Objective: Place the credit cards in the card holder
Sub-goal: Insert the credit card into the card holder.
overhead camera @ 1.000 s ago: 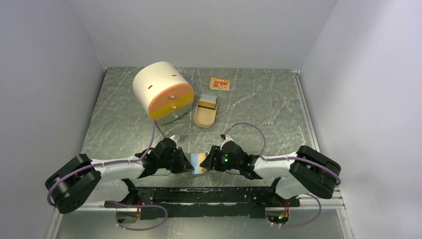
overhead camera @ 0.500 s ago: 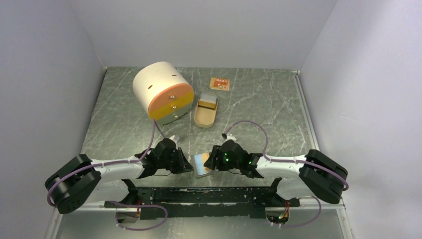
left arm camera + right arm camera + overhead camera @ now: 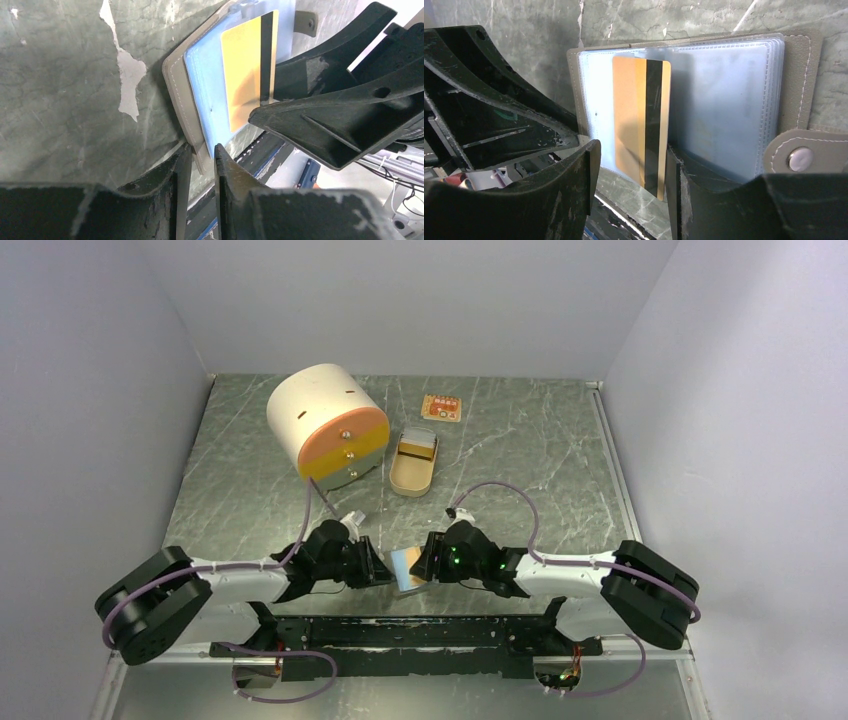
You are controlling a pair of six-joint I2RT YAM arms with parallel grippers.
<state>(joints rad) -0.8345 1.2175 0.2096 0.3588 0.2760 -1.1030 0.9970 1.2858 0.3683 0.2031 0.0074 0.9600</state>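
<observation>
Card holder now leans back, no longer on edge | gold card lies on sleeves, seemingly untucked | left gripper easing at the holder's corner, right gripper straddles card, both grips unclear

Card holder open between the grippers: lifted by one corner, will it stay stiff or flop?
Probably floppy: the card holder has a stitched soft cover and loose clear sleeves, which would likely fan out. The gold card against them might slide on that glossy plastic.
</observation>
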